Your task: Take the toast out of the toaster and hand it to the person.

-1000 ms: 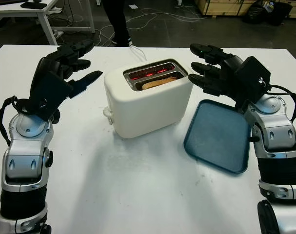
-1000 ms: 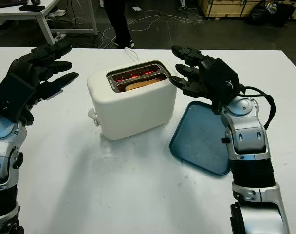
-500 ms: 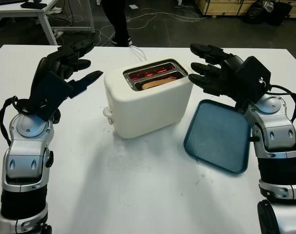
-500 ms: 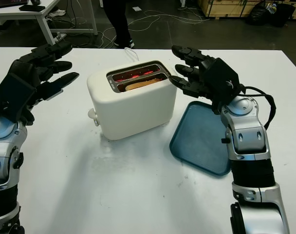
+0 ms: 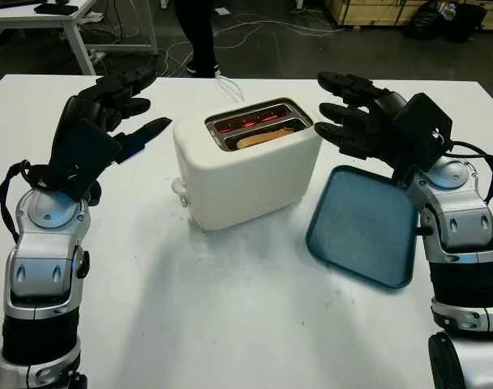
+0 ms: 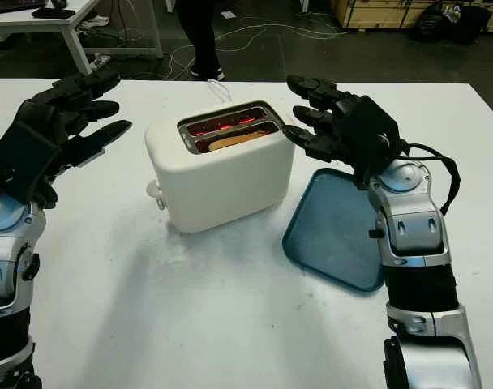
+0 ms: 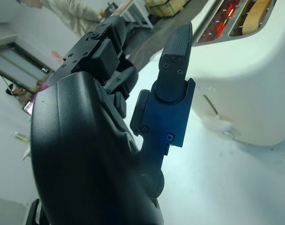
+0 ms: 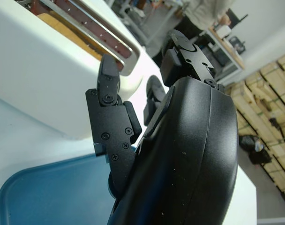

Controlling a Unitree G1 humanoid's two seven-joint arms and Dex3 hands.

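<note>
Robotics lab or workshop. White test table [image 5: 230, 324] on a dark floor; loose cables [image 5: 255, 28] trail across the floor at 12 o'clock, a white workbench [image 5: 68, 20] at 11, wooden pallet crates [image 5: 376, 10] at 1, and a person's legs [image 5: 194, 32] behind.

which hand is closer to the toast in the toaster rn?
Right. The right hand hovers open just beside the toaster at the toast slot's end. The left hand is open, off the toaster's left side, with a clear gap.
</note>
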